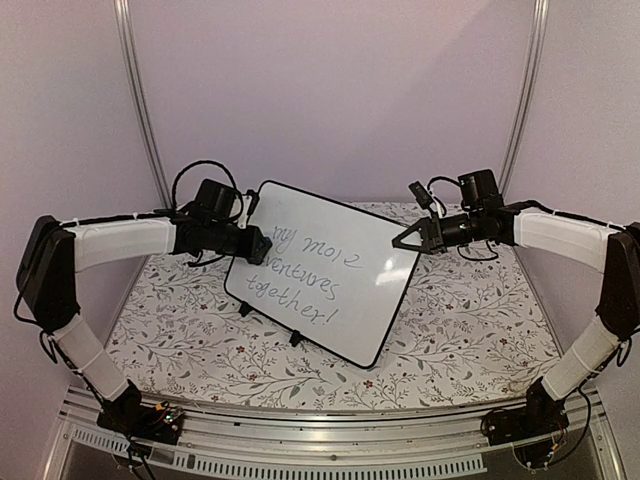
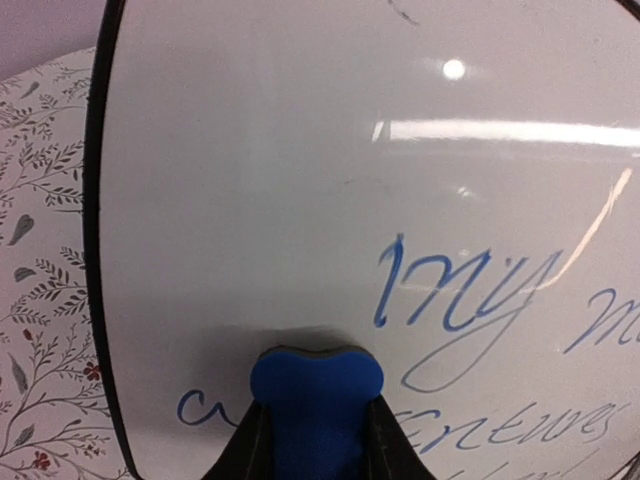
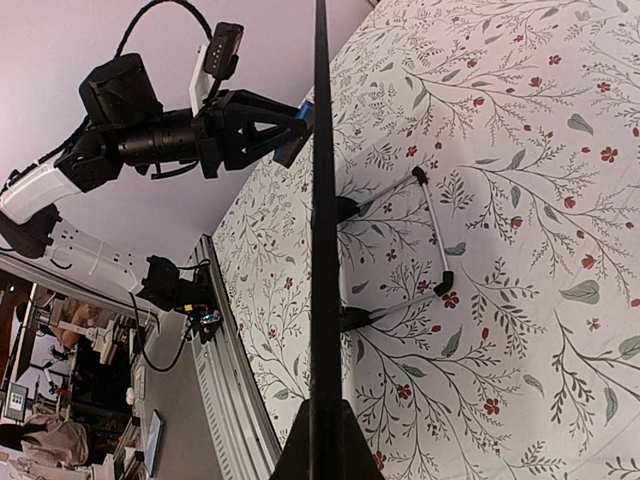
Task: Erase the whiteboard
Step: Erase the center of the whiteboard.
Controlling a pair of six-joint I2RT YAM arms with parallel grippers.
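Observation:
The whiteboard stands tilted on small black feet in the middle of the table, with blue-grey handwriting "my more adventures together!" on it. My left gripper is shut on a small blue eraser and presses it against the board's left part, by the start of the second line of writing. My right gripper is shut on the board's right edge, seen edge-on in the right wrist view. The left gripper with the eraser shows there too.
The table has a floral cloth. The board's wire stand and black feet rest on the cloth behind the board. A metal rail runs along the near edge. Pale walls stand behind.

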